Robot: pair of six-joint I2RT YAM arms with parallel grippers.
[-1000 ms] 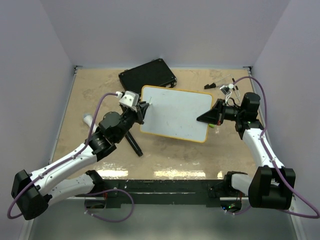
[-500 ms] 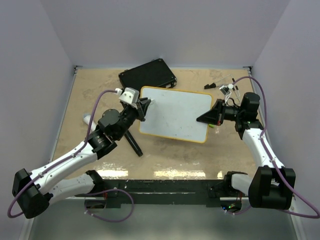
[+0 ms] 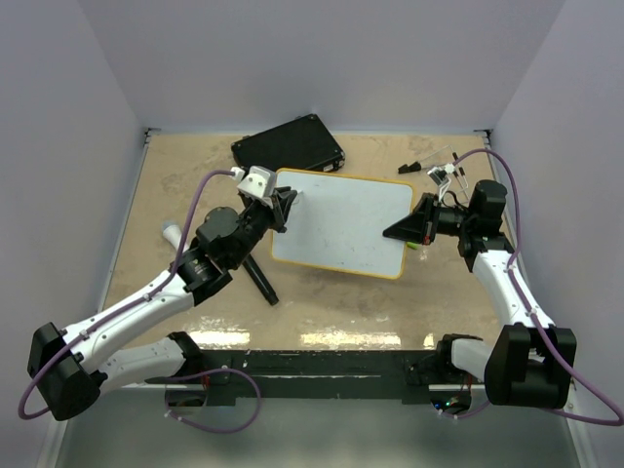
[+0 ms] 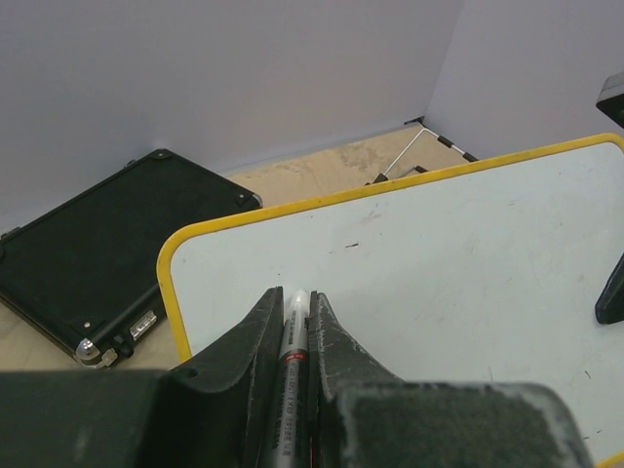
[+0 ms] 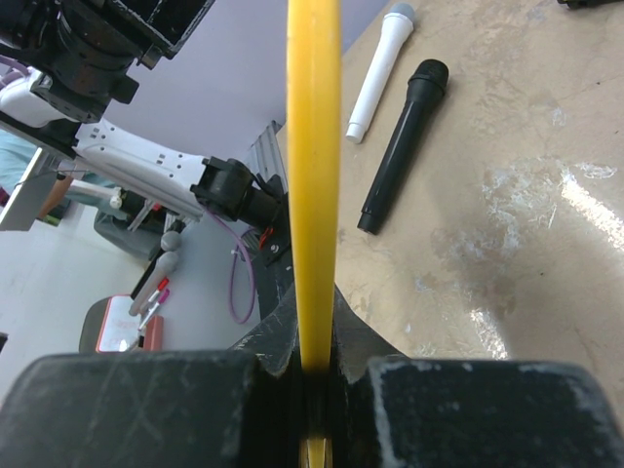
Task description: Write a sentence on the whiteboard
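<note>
Above tan table (image 3: 331,304), left pincer (image 3: 284,208) angles marker (image 4: 292,341), seemingly touching the whiteboard (image 3: 341,224).

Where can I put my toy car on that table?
The bare strip between the whiteboard and the arm bases is freest. There's also room in the far left corner, beside the black case. It's crowded left of the board, by the black stick and white tube.

A robotics lab test cell. Plain pale walls (image 3: 322,58) box in a scuffed tan surface (image 3: 322,302) at 9, 12 and 3 o'clock. A left arm (image 3: 136,312) and a right arm (image 3: 512,283), white and black with purple cables (image 3: 195,210), are bolted to a black rail (image 3: 322,366) at 6 o'clock. The right wrist view shows grey floor (image 5: 49,263) with loose equipment beyond the surface's edge.
</note>
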